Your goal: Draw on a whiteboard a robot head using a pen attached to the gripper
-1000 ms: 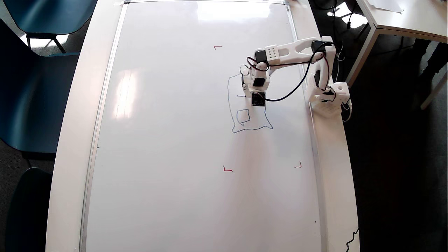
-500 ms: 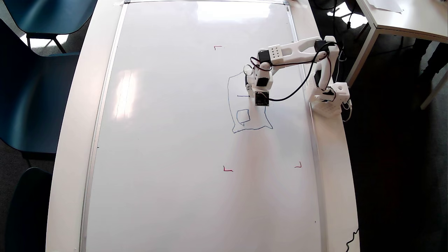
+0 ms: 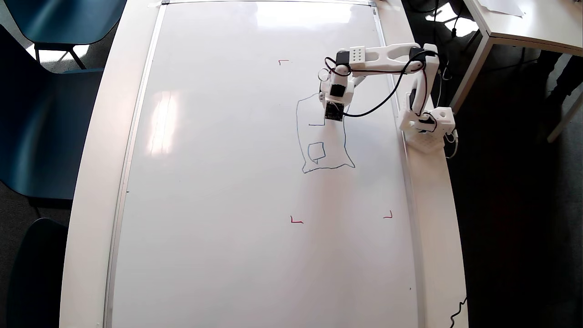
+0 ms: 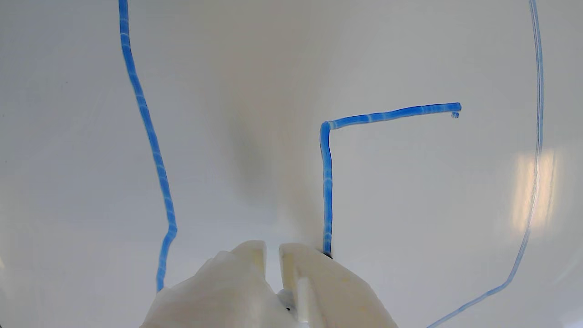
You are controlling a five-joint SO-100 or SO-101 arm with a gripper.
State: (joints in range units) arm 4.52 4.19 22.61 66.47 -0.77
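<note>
We are part way through the robot head (image 3: 324,136) on the whiteboard (image 3: 218,182). The wobbly blue outline is there, with one small square inside near its bottom. Above that square, a second one has only two sides, joined in a corner. Our tool (image 4: 272,248) sits at the end of that line, its two white fingers almost together. They do not pinch the pen.
</note>
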